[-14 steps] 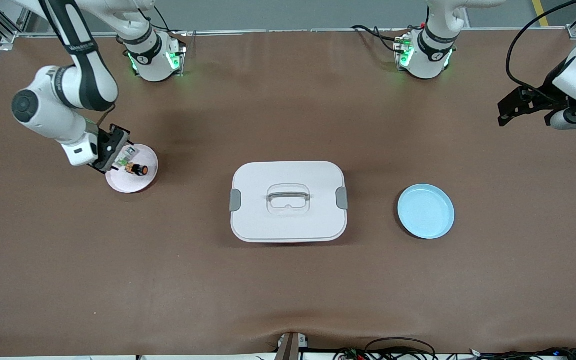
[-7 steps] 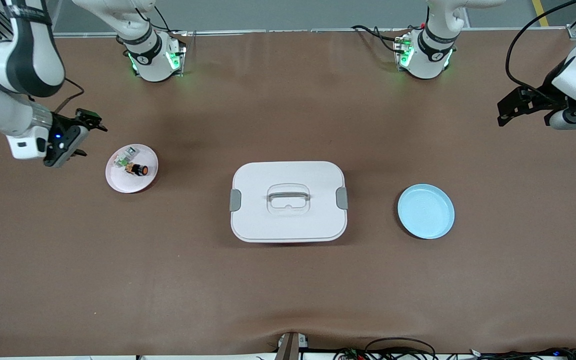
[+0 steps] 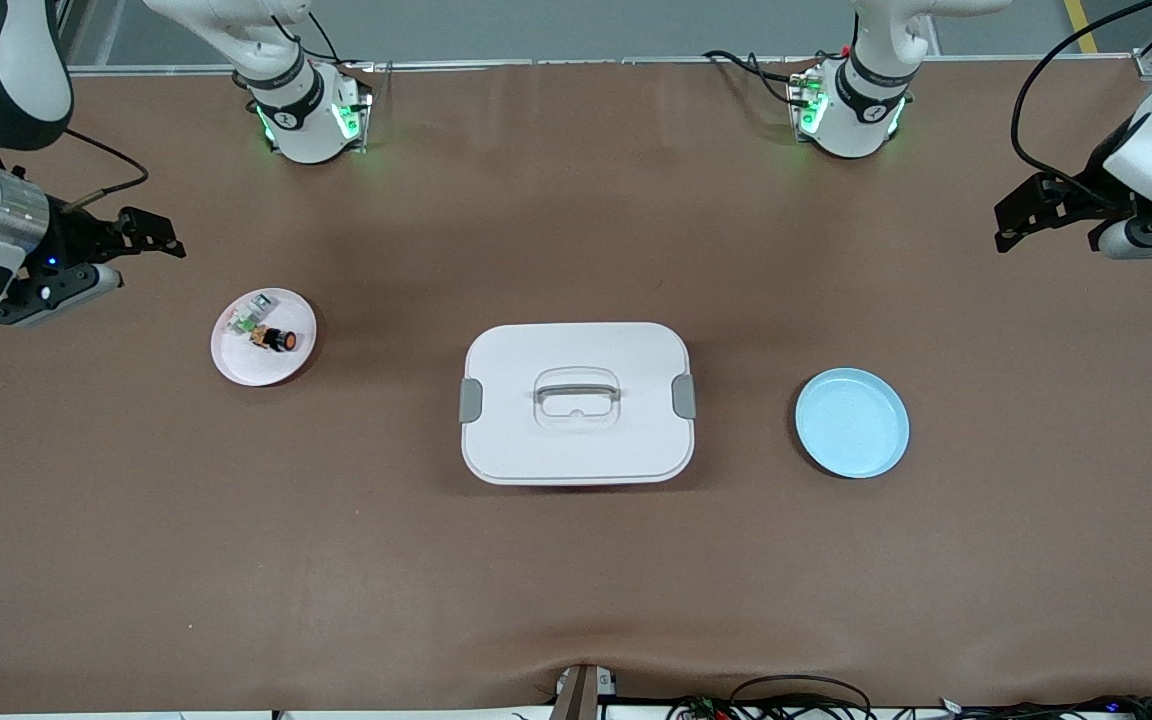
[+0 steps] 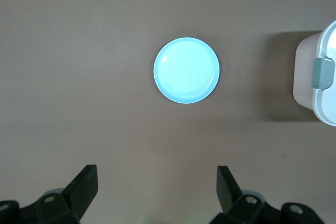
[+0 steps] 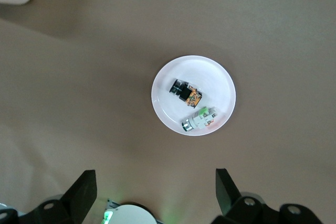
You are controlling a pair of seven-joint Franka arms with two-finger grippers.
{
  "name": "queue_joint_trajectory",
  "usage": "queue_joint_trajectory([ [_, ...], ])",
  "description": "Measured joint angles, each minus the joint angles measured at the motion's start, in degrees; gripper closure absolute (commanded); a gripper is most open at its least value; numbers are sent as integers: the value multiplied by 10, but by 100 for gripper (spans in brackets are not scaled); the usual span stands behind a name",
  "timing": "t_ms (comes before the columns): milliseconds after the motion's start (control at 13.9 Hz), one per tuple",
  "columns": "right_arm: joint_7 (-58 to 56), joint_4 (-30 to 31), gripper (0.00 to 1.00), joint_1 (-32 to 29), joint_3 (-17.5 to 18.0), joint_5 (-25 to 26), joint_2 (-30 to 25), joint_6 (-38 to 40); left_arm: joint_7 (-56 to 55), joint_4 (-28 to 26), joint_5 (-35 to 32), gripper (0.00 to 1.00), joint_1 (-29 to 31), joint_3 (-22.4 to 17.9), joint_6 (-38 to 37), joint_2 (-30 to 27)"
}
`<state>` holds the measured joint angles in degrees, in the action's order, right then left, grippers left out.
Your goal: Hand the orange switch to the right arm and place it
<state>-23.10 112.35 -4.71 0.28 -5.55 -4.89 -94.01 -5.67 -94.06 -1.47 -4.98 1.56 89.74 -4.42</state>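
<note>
The orange switch (image 3: pixel 277 340) lies on its side on a small pale pink plate (image 3: pixel 236 365), toward the right arm's end of the table. It also shows in the right wrist view (image 5: pixel 186 93) on that plate (image 5: pixel 164 111). A clear-and-green part (image 3: pixel 248 321) lies beside it on the plate. My right gripper (image 3: pixel 141 260) is open and empty, raised above the table edge beside the plate; in its wrist view (image 5: pixel 156 190) nothing is between the fingers. My left gripper (image 3: pixel 1026 225) is open and empty, waiting high at the left arm's end (image 4: pixel 157 187).
A white lidded box (image 3: pixel 576 402) with grey clips and a handle stands mid-table. An empty light blue plate (image 3: pixel 852 422) lies between the box and the left arm's end, and shows in the left wrist view (image 4: pixel 187 70). Both arm bases stand along the table's back edge.
My right gripper has lifted off the pink plate and drawn away toward the right arm's end of the table, empty. The orange switch stays on the plate. The left arm has not moved.
</note>
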Motion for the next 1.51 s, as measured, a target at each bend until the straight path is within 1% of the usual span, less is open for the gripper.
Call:
queue_joint_trajectory([
  [358,131,-43,0,6,0,1,6,12,0,0,0,0,0,0,0,0],
  [502,185,-69,0,6,-1,3,7,18,0,0,0,0,0,0,0,0],
  [645,215,-104,0,6,-2,13,7,34,0,0,0,0,0,0,0,0],
  [860,226,-151,0,5,-6,20,7,44,0,0,0,0,1,0,0,-1],
  [1147,227,-195,0,0,-8,34,7,45,0,0,0,0,1,-1,0,-1],
  [1506,227,-204,0,4,-1,42,8,56,0,0,0,0,1,-1,-1,-1],
])
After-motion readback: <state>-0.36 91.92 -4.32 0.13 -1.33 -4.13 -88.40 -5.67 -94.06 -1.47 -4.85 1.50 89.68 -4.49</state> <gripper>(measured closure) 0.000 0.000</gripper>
